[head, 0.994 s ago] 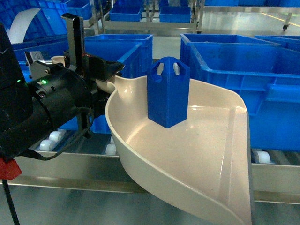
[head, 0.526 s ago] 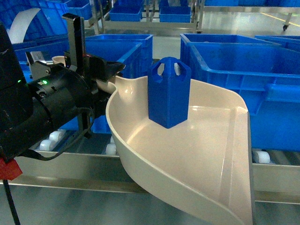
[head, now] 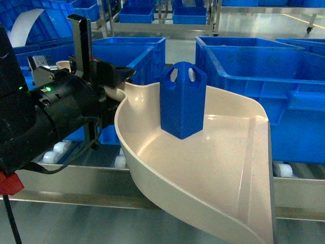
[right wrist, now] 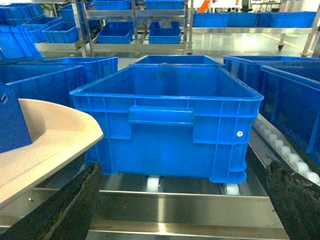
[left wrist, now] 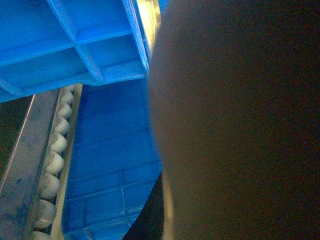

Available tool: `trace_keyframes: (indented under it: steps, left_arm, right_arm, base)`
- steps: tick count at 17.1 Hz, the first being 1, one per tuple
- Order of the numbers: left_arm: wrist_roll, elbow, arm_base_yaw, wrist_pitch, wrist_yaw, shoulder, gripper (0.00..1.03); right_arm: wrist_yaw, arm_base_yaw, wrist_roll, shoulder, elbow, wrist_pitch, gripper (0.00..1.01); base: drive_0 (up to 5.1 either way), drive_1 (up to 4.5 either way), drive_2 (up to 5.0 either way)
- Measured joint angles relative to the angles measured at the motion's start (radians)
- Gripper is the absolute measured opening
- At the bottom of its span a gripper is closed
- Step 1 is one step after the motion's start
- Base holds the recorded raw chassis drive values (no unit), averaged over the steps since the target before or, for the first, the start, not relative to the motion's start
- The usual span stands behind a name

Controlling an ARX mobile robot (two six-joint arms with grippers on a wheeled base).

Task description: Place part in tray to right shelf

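Steel rack (head: 76,185) under blue crates (right wrist: 167,122)

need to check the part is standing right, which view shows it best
The head view: the part stands upright in the tray, whole, with its peaked top and arched holes visible. The right wrist view catches only a cropped blue edge of it at the left border. The left wrist view shows none of it.
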Motion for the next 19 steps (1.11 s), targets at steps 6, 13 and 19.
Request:
trace_keyframes:
  steps: [6,13,19]
  left_arm:
    - [0.0,0.0,0.0,0.0,0.0,0.0,0.12]
    - [0.0,0.0,0.0,0.0,0.0,0.0,0.12]
    - [0.0,0.0,0.0,0.0,0.0,0.0,0.12]
  right_arm:
    - [0.0,0.0,0.0,0.0,0.0,0.0,0.98]
    - [0.0,0.0,0.0,0.0,0.0,0.0,0.98]
    - [0.0,0.0,0.0,0.0,0.0,0.0,0.98]
  base:
    - [0.0,0.0,0.0]
    - [0.0,0.0,0.0]
    - [0.0,0.0,0.0]
